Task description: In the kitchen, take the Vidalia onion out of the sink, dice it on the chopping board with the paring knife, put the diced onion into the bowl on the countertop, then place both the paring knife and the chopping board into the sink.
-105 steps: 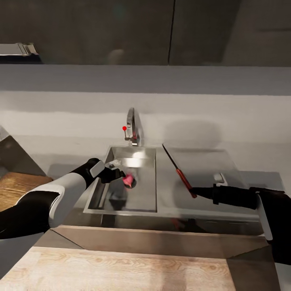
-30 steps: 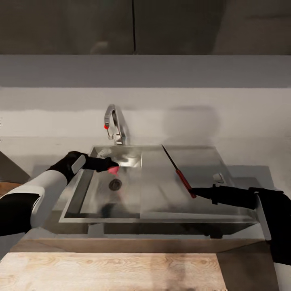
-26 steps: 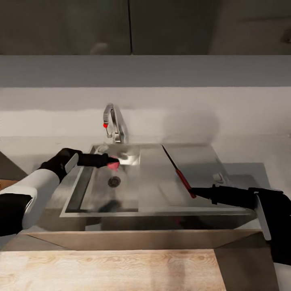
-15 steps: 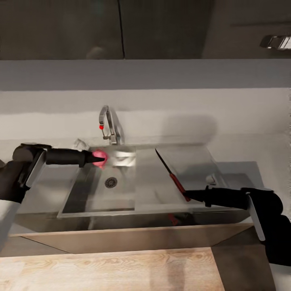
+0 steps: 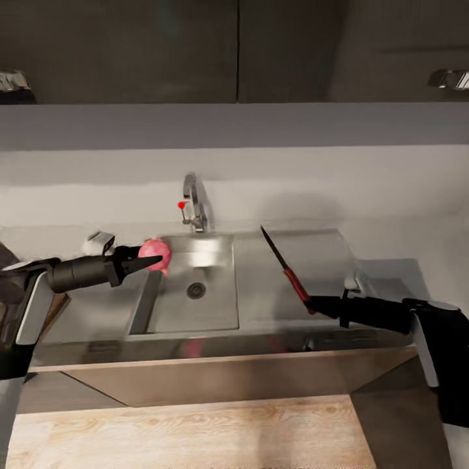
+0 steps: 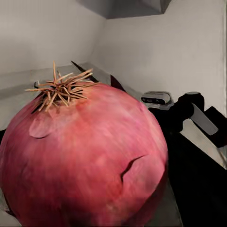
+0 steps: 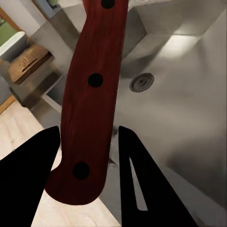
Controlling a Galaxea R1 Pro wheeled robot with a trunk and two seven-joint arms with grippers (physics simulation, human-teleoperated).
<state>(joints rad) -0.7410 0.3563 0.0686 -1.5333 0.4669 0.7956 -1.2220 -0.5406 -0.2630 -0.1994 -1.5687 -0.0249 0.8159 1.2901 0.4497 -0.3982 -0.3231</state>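
Observation:
The pink-skinned Vidalia onion [image 5: 157, 252] hangs in the air over the left rim of the sink [image 5: 215, 312], with my left gripper [image 5: 148, 262] shut on it. Up close, the onion [image 6: 80, 161] shows a dry root tuft on top. My right gripper [image 5: 314, 303] is shut on the paring knife [image 5: 286, 270], holding it by the reddish-brown handle [image 7: 92, 90] with the dark blade pointing up and away over the drainboard. A brown wooden slab [image 7: 28, 61] to the left of the sink looks like the chopping board. The bowl I cannot make out.
The chrome tap [image 5: 193, 208] with its red knob stands behind the basin, whose drain [image 5: 196, 290] is bare. The grey countertop [image 5: 417, 254] runs along a pale wall under dark upper cabinets. A light wooden floor lies below the cabinet front.
My left gripper has lifted the onion out of the basin, up and to the left past the rim. The head camera shifted. The right gripper holds the knife as before.

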